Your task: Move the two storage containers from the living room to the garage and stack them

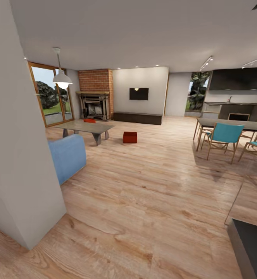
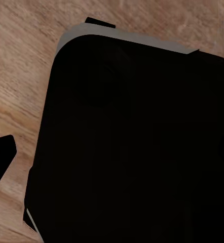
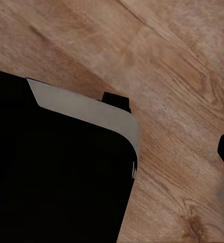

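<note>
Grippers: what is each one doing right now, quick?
Left gripper: cannot be told; one dark fingertip over wood floor.
Right gripper: cannot be told either.

- Wood floor [image 1: 144, 201] lies open ahead — a wide lane.
- White wall corner [image 1: 23, 155] and blue sofa [image 1: 68, 155] crowd its left edge.
- Dining chairs [image 1: 223, 137] flank its right edge.

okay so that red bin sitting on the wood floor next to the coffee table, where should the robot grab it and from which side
Probably by its top rim, coming down from above. The storage container sits upright on the wood floor, apart from the coffee table, with open floor on its near side, so approach from there. From this far, the rim and walls are too small to judge; confirm up close.
</note>
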Controlling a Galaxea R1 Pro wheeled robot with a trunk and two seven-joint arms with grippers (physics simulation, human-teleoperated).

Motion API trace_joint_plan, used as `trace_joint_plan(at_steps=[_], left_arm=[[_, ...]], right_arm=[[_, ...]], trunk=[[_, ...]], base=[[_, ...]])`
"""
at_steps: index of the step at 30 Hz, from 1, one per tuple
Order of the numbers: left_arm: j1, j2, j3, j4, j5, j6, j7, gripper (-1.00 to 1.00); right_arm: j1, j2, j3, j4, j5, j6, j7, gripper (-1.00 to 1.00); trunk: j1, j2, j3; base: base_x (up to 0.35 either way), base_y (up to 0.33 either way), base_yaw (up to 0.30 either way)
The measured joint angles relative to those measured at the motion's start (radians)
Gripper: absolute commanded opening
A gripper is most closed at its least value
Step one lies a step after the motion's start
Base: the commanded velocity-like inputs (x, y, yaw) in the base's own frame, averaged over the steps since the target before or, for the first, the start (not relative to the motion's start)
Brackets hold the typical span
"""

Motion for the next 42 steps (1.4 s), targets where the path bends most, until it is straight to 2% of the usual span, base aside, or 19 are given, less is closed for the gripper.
trace_joint_plan(at_steps=[12, 33, 42], left_arm=[[0.0, 0.0, 0.0, 0.0, 0.0, 0.0, 0.0, 1.0], [0.0, 0.002, 0.0, 0.0, 0.001, 0.003, 0.0, 1.0], [0.0, 0.002, 0.0, 0.0, 0.001, 0.003, 0.0, 1.0]], right_arm=[[0.0, 0.005, 0.003, 0.0, 0.001, 0.002, 0.0, 1.0], [0.0, 0.002, 0.003, 0.0, 0.001, 0.002, 0.0, 1.0], [0.0, 0.0, 0.002, 0.0, 0.001, 0.002, 0.001, 1.0]], trunk=[[0.0, 0.0, 0.0], [0.0, 0.0, 0.0], [0.0, 0.0, 0.0]], base=[[0.324, 0.008, 0.0], [0.318, 0.127, 0.0], [0.322, 0.024, 0.0]])
